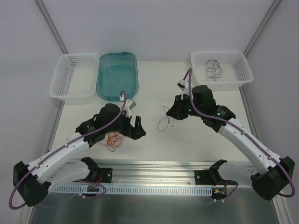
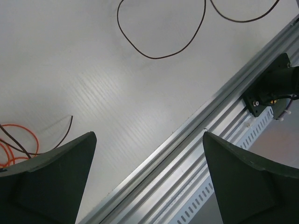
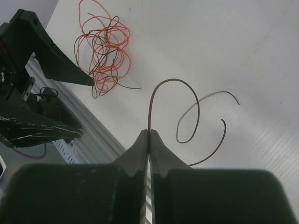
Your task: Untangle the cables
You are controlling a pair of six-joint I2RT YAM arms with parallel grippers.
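— Hands?
— A dark cable (image 3: 180,80) is pinched in the right hand (image 3: 149,133); the left hand (image 2: 149,135) is spread wide.
— Room?
— Orange cables (image 2: 18,140) are heaped at its left; the rail (image 2: 196,154) is crossed beneath it, and bench (image 2: 93,70) is seen ahead.

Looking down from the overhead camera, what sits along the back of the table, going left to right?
Left white basket → blue tub → right white basket, which has dark cables lying inside it.
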